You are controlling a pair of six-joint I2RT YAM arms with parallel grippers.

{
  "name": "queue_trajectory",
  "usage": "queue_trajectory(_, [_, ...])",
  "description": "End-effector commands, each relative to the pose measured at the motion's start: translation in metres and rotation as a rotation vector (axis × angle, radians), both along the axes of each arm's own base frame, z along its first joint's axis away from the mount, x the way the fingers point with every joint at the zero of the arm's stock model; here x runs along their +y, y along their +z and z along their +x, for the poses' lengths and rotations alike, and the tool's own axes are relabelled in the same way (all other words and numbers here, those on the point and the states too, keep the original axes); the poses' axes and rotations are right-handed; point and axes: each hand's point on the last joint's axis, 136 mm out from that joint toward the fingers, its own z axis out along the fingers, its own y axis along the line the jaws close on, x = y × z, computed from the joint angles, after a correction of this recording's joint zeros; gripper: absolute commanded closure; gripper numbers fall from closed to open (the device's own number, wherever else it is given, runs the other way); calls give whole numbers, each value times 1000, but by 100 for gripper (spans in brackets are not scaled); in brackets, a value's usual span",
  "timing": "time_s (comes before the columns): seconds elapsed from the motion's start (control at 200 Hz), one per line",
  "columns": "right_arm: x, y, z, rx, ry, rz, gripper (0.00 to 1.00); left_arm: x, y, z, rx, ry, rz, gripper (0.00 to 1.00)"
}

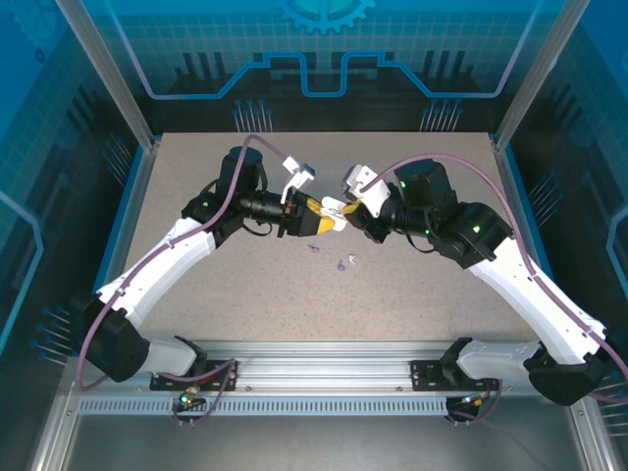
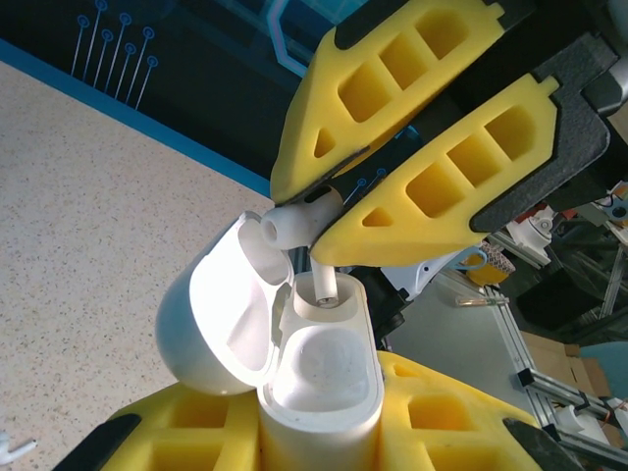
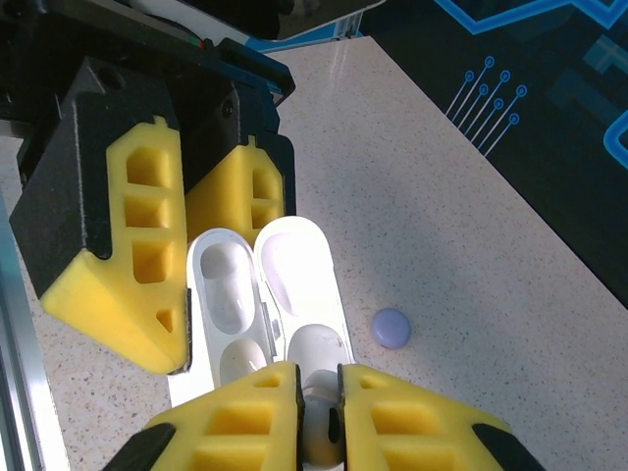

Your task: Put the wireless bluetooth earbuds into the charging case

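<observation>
The charging case point(image 2: 324, 392) is a small white glossy box, its lid point(image 2: 211, 324) swung open to the left. My left gripper point(image 2: 319, 437) is shut on the case's body, a yellow finger on each side. My right gripper point(image 3: 320, 378) is shut on a white earbud point(image 3: 321, 432). In the left wrist view the earbud point(image 2: 294, 224) sits between the right gripper's fingers point(image 2: 461, 177), its stem point(image 2: 326, 285) dipping into the far slot. The near slot is bare. In the top view both grippers, left point(image 1: 322, 224) and right point(image 1: 345, 208), meet above mid-table.
A flat round purple disc point(image 3: 391, 328) lies on the speckled table point(image 3: 471, 226) right of the case. Small pale pieces point(image 1: 345, 262) lie on the table just in front of the grippers. Blue walls enclose the table; a metal rail point(image 1: 324, 353) runs along the near edge.
</observation>
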Motion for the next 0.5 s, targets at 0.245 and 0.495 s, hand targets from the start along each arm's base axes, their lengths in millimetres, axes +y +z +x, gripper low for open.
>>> queue_trajectory(0.245, [22,7,-16,45,105,44,83,-2,18,2,-52,-17,-34,95])
queue_trajectory(0.495, [32,10,-17,85,124,76,79,-3,19,4,-63,-9,-41,95])
